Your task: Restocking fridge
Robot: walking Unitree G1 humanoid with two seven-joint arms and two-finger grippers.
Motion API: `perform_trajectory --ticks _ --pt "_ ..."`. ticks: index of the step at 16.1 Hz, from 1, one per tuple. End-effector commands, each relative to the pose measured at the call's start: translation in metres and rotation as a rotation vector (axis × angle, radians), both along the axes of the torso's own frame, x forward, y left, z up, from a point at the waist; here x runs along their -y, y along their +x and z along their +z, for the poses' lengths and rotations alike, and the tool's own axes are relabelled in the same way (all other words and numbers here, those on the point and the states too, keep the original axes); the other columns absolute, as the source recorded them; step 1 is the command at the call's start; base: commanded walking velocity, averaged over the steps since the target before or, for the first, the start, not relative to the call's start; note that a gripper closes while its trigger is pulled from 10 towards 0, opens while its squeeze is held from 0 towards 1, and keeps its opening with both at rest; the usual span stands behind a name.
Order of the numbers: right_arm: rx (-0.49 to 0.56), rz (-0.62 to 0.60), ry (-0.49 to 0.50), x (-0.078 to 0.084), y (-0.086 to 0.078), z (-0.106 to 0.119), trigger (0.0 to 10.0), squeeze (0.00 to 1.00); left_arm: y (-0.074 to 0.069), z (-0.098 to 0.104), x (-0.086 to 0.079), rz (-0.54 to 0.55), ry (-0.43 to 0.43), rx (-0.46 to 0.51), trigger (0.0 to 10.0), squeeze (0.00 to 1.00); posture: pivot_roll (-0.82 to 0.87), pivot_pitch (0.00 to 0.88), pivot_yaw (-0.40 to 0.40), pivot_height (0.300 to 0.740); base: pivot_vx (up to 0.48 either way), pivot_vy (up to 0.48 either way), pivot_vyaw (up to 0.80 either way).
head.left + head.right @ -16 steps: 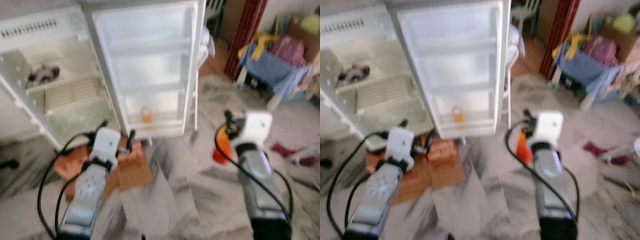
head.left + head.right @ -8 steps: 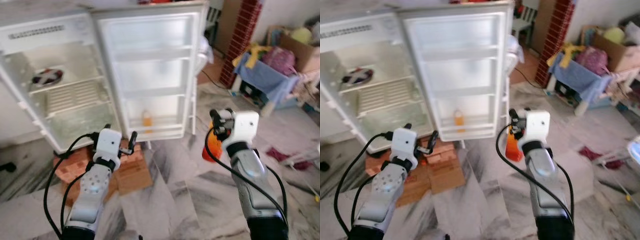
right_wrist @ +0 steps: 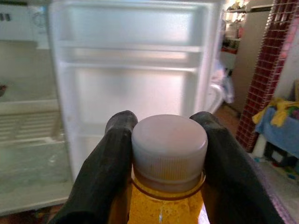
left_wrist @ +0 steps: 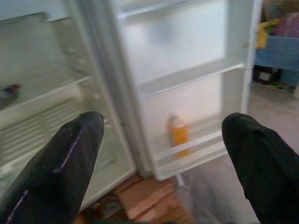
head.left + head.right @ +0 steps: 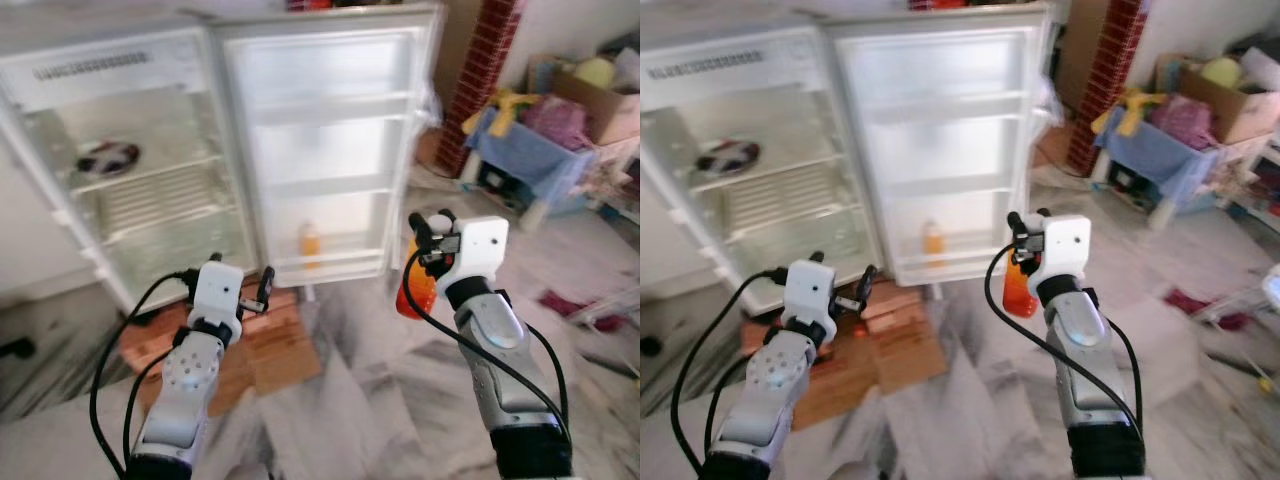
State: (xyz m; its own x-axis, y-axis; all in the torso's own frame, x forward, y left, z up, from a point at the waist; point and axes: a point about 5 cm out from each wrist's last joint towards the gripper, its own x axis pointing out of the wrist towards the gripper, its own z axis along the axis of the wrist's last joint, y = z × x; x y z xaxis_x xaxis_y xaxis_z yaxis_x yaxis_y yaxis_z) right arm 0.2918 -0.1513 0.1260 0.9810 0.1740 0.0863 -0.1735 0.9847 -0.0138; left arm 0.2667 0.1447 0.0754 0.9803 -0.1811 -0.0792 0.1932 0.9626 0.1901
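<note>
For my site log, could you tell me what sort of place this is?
Probably a lived-in home: a small open fridge on bricks, marble-patterned floor, and a cluttered blue-draped table.

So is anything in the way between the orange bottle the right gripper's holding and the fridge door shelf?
Nothing visible. The right gripper holds the orange bottle in open air before the open fridge door; another bottle already stands on its bottom shelf.

You've got two silver-grey arms, the left arm point(image 5: 185, 385) lower left of frame and the right arm point(image 5: 497, 365) lower right. Each ends in a white boxy wrist block, with black cables looping alongside. Long black fingers point(image 4: 56, 172) look matte and rounded, faint stitched line down one.
</note>
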Motion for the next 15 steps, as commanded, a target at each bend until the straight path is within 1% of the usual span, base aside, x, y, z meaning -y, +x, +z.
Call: perform_trajectory --ticks 1,3,6,8,10,11,12,14,15 --pt "0.056 0.039 0.013 -0.009 0.004 0.013 10.0 0.00 0.002 0.000 -0.005 0.014 0.040 0.003 10.0 0.00 0.08 0.000 -0.009 0.740 0.431 0.000 0.00" --pt "0.065 0.044 0.007 -0.009 0.005 0.014 10.0 0.00 0.003 0.000 -0.006 0.012 0.060 0.007 10.0 0.00 0.08 0.000 -0.008 0.740 0.469 0.000 0.00" --pt "0.072 0.050 0.004 -0.011 0.006 0.016 10.0 0.00 0.003 -0.001 -0.008 0.048 0.069 0.003 10.0 0.00 0.09 0.000 -0.008 0.740 0.480 0.000 0.00" --pt "0.077 0.059 0.005 -0.013 0.005 0.016 10.0 0.00 0.003 -0.003 -0.010 0.062 0.091 0.000 10.0 0.00 0.09 0.000 -0.008 0.740 0.480 0.000 0.00" --pt "0.084 0.073 0.033 -0.014 0.006 0.019 10.0 0.00 0.004 -0.001 -0.009 0.072 0.084 0.007 10.0 0.00 0.09 0.000 -0.011 0.740 0.480 0.000 0.00" --pt "0.094 0.075 -0.001 -0.015 0.006 0.020 10.0 0.00 0.005 -0.001 -0.009 0.074 0.086 0.006 10.0 0.00 0.09 0.000 -0.011 0.740 0.480 0.000 0.00" --pt "0.111 0.081 -0.015 -0.015 0.006 0.023 10.0 0.00 0.005 -0.001 -0.008 0.075 0.091 0.007 10.0 0.00 0.09 0.000 -0.012 0.740 0.480 0.000 0.60" --pt "0.122 0.082 -0.002 -0.015 0.008 0.026 10.0 0.00 0.005 -0.002 -0.006 0.074 0.105 0.006 10.0 0.00 0.09 0.000 -0.013 0.740 0.463 0.000 0.75" --pt "0.120 0.082 -0.001 -0.016 0.008 0.026 10.0 0.00 0.005 -0.003 -0.006 0.086 0.099 -0.005 10.0 0.00 0.09 0.000 -0.014 0.740 0.386 -0.281 0.53"
